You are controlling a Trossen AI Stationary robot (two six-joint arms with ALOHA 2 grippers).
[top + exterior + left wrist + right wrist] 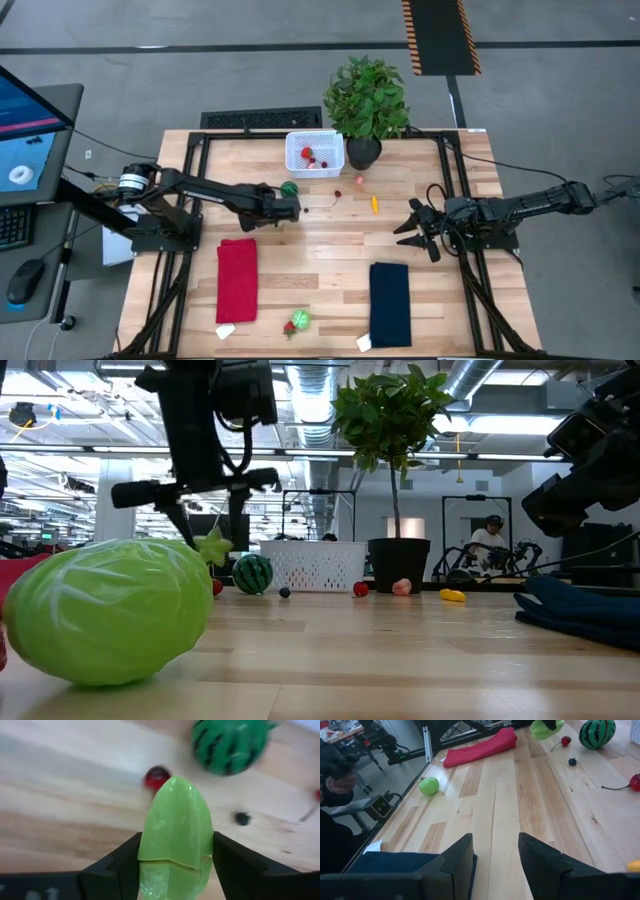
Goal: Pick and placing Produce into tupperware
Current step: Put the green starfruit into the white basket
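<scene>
Nearest the low camera sits a big green cabbage (105,610), well short of the basket (314,152). Our left gripper (175,855) is clamped on a pale green star fruit (176,827), in the air just short of the watermelon ball (289,188), near the basket. We judge its smooth taper could slip from the fingers on the way over. Its long axis runs forward along the fingers, narrow tip leading. Our right gripper (495,852) waits empty, fingers apart, well away from the basket.
</scene>
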